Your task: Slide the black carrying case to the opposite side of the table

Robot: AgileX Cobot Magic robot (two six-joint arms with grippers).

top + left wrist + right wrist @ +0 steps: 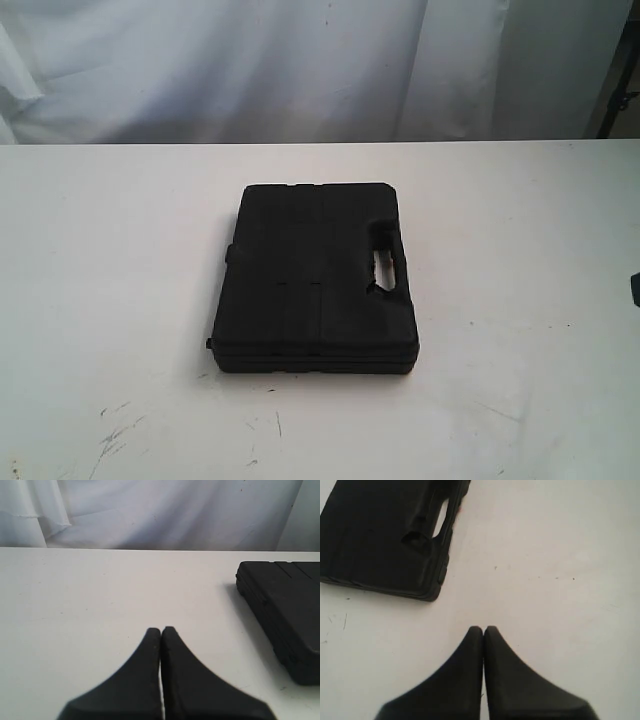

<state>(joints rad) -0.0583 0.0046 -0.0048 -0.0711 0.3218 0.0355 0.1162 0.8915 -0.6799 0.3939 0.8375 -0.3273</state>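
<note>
The black case (315, 277) lies flat near the middle of the white table (110, 300), its handle slot (383, 262) on its right side. The left wrist view shows one ribbed corner of the case (285, 615), off to the side of my left gripper (161, 629), which is shut and empty over bare table. The right wrist view shows the case (385, 535) with its handle slot (441, 519), apart from my right gripper (483, 628), also shut on nothing. Neither gripper touches the case, and neither shows fully in the exterior view.
White curtain (300, 60) hangs behind the table's far edge. Dark scratch marks (115, 432) mark the near left tabletop. A dark object (634, 288) sits at the right frame edge. A tiny red spot (461, 508) lies by the case's handle.
</note>
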